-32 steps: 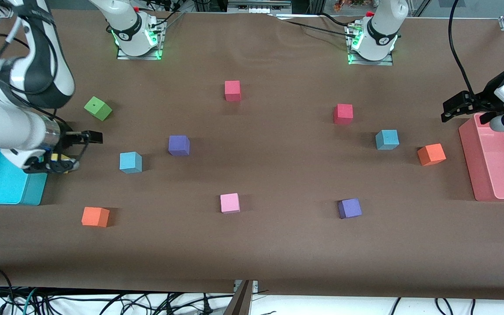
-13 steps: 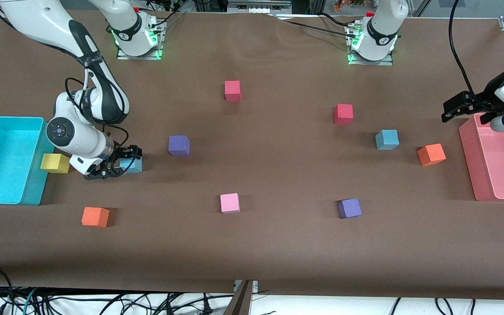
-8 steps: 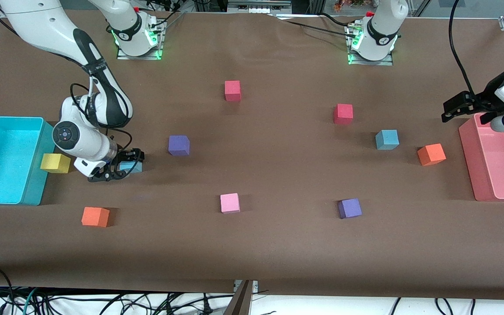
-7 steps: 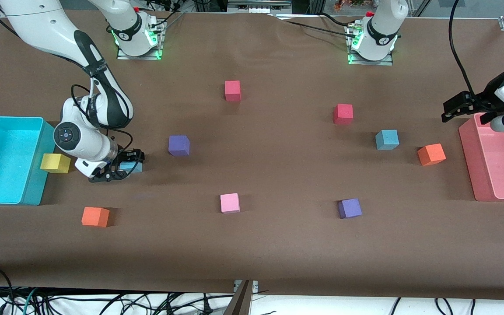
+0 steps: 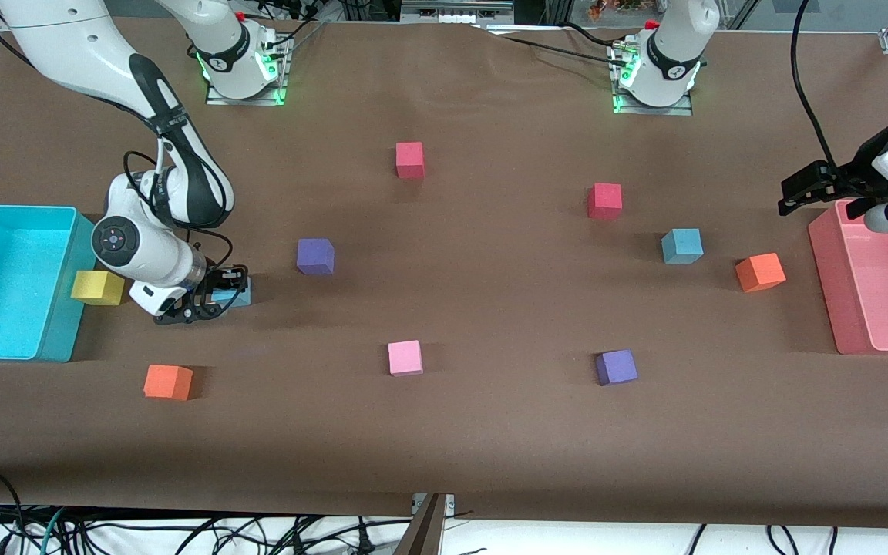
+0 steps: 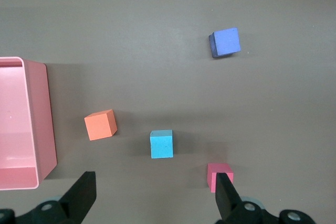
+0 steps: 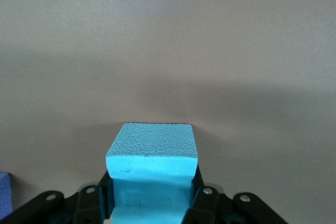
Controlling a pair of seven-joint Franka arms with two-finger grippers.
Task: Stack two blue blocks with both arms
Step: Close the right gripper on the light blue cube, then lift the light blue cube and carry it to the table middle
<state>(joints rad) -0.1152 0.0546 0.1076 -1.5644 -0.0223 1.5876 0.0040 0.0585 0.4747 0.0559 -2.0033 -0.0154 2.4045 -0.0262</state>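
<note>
One blue block (image 5: 238, 295) rests on the table near the right arm's end, and my right gripper (image 5: 222, 294) is closing on it. In the right wrist view this block (image 7: 152, 153) fills the gap between the black fingers (image 7: 207, 199). The other blue block (image 5: 681, 246) sits free toward the left arm's end, and the left wrist view shows it as well (image 6: 161, 144). My left gripper (image 5: 791, 196) hangs open and holds nothing, over the table by the pink bin (image 5: 825, 262).
A cyan bin (image 5: 12, 208) and a yellow cube (image 5: 97, 287) lie beside the right gripper. Scattered cubes: orange (image 5: 168, 381), purple (image 5: 314, 256), pink (image 5: 405, 358), purple (image 5: 616, 367), red (image 5: 409, 159), red (image 5: 604, 200), orange (image 5: 760, 271).
My right gripper came in from beside the cyan bin, lowered around the blue block and is closing on it. The left arm has not moved.
</note>
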